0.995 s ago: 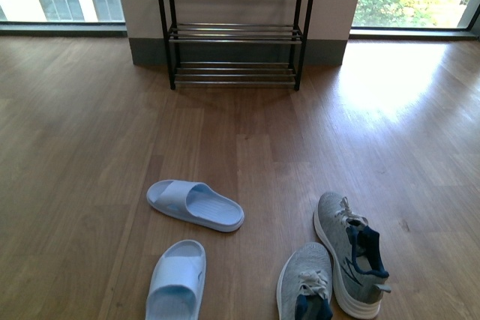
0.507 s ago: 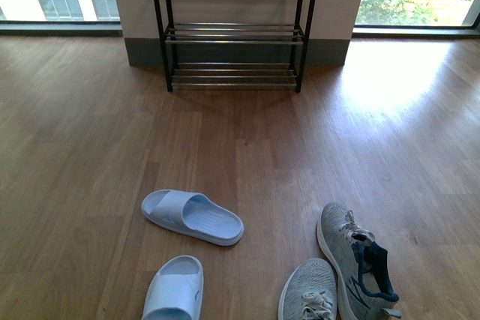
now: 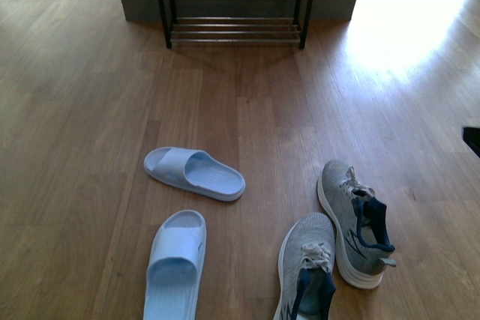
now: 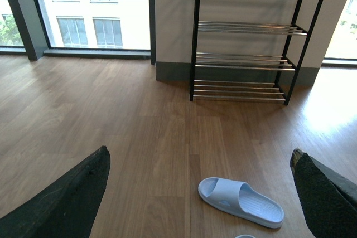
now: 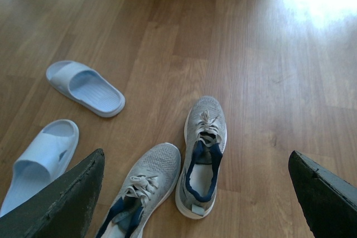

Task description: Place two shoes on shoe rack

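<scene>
1. Two grey knit lace-up sneakers with white soles lay on the wooden floor (image 3: 90, 110), near and to the right: the right sneaker (image 3: 351, 224) just beside the left sneaker (image 3: 306, 269).
2. The black-framed shoe rack with silver rods (image 3: 234, 7) stood far away by the wall, well apart from them.
3. Two pale blue slide sandals (image 3: 195, 174) lay left of the sneakers.
4. The left claw (image 4: 199, 157) and the right claw (image 5: 195, 157) were both spread wide and held nothing.

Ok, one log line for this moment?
stage: pre-grasp | sneakers: both on floor | rack: bare | slides: on floor | left fingers: open, empty | right fingers: open, empty
</scene>
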Available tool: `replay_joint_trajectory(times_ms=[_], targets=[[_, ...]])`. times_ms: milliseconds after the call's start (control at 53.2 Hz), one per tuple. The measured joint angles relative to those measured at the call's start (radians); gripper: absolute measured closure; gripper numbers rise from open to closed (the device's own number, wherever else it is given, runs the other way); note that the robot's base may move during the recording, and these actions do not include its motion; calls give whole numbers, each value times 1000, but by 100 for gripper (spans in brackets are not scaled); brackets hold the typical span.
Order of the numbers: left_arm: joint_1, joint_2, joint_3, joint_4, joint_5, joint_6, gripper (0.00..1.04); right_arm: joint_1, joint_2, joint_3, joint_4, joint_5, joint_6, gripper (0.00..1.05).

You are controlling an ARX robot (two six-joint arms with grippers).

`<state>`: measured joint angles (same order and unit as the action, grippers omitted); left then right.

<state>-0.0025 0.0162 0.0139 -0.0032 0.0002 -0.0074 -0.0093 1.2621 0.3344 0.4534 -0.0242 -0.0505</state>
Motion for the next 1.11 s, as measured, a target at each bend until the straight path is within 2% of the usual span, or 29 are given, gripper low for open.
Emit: replay_joint_trajectory(times_ms=[131,282,451,657,1108], targets=[[0,0,0,0,0,0,9,-36,345,175,37,27,0,9],[0,0,0,0,0,0,9,-116,746,406,50,78,-39,9],[0,0,0,0,0,0,9,-170,1023,578,-5,79,-103,9],[0,0,0,0,0,0,9,-174,1172,669,-56,58,-154,9],[0,0,0,0,0,0,9,-182,1360,828,-95,26,-146,9]])
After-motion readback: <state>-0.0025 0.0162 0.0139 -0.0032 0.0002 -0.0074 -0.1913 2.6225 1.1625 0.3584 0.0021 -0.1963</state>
